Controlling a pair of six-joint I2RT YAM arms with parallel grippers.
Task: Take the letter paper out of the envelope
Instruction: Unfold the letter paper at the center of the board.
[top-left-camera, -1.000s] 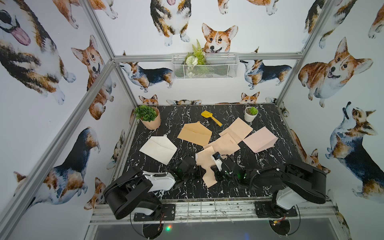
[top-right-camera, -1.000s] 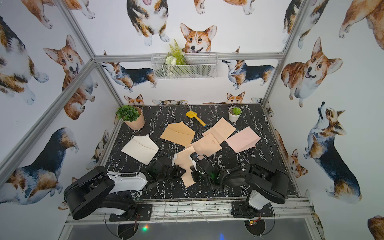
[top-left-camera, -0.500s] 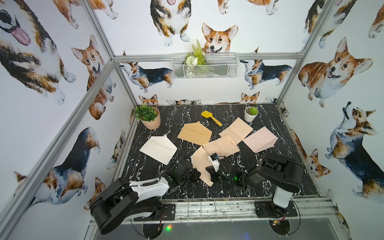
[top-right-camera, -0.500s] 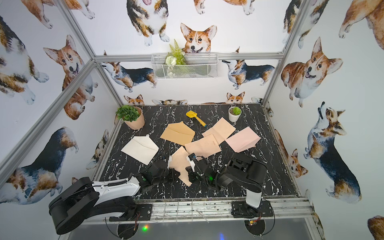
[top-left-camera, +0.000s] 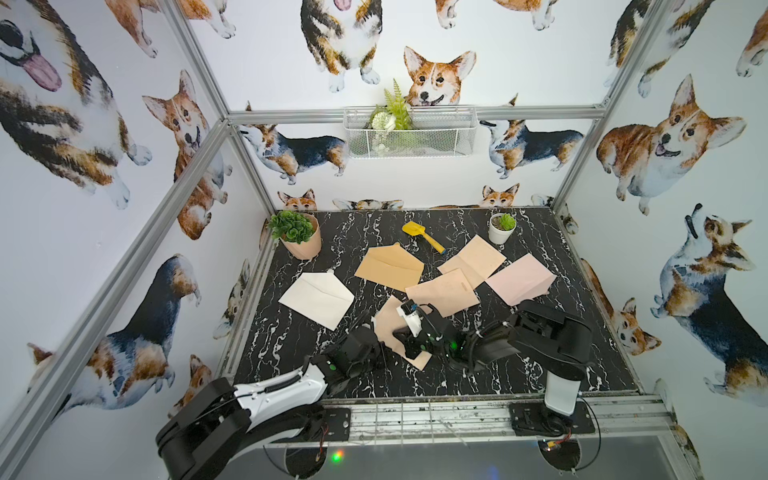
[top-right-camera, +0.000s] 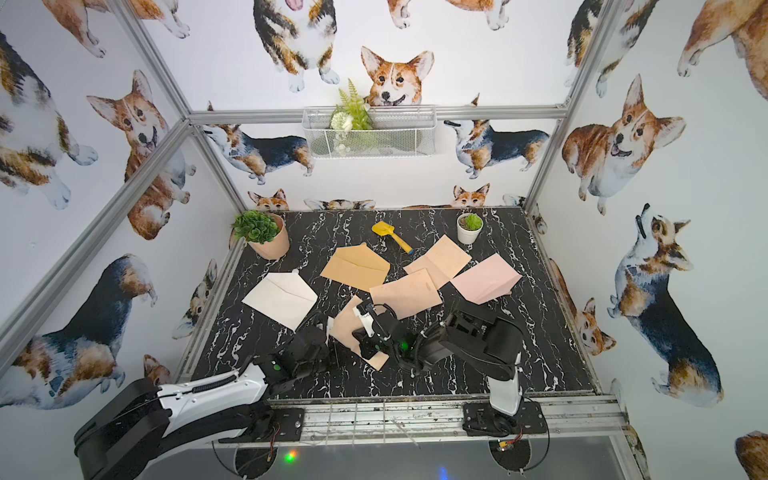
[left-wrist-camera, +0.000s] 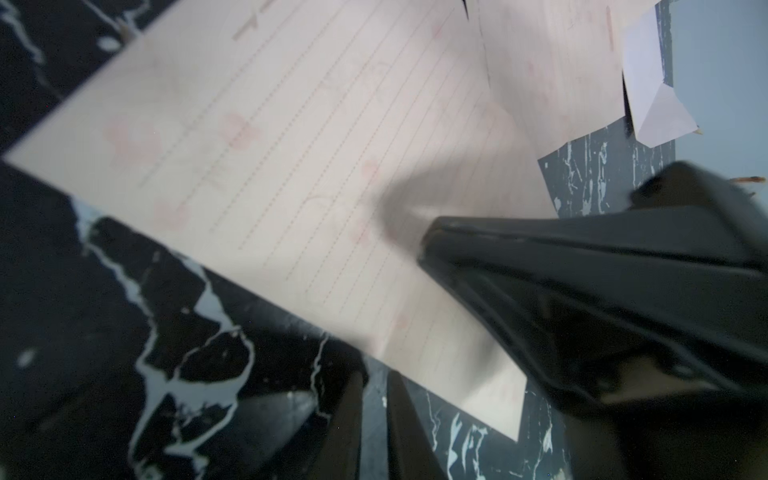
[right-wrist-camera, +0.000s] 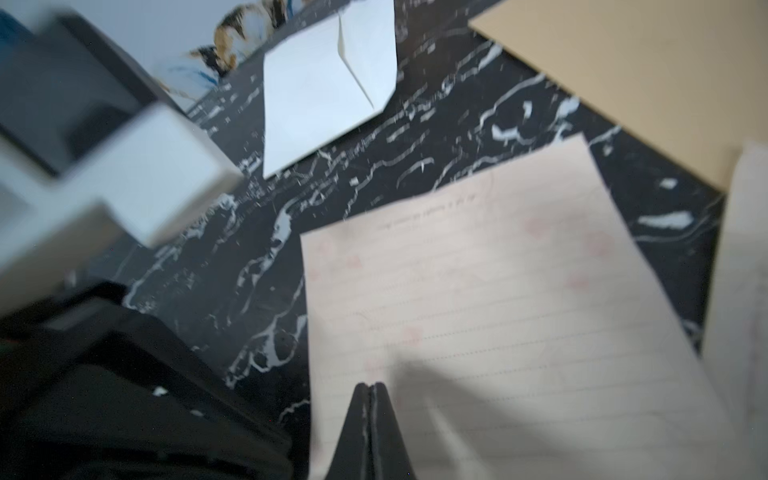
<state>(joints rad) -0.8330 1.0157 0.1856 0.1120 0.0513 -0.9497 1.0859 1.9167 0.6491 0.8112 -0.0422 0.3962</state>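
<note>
A peach lined letter paper (top-left-camera: 388, 318) lies near the table's front middle, apart from every envelope. A white envelope (top-left-camera: 316, 297), a tan one (top-left-camera: 388, 266) and a pink one (top-left-camera: 519, 278) lie farther back. My right gripper (top-left-camera: 398, 333) is shut, its tips over the paper (right-wrist-camera: 519, 311) in the right wrist view (right-wrist-camera: 371, 387); whether they press on it I cannot tell. My left gripper (top-left-camera: 380, 353) hovers over bare table beside the paper's (left-wrist-camera: 270, 145) edge. Its jaws (left-wrist-camera: 375, 378) stand a narrow gap apart with nothing between them.
Two more peach sheets (top-left-camera: 442, 291) (top-left-camera: 471, 257) overlap behind the right gripper. At the back stand a large potted plant (top-left-camera: 297, 235), a small white pot (top-left-camera: 502, 228) and a yellow toy shovel (top-left-camera: 422, 237). Metal frame rails border the table.
The paper and both grippers have shifted a little to the left. My left arm has drawn back toward the front rail, and the right arm's elbow has swung inward.
</note>
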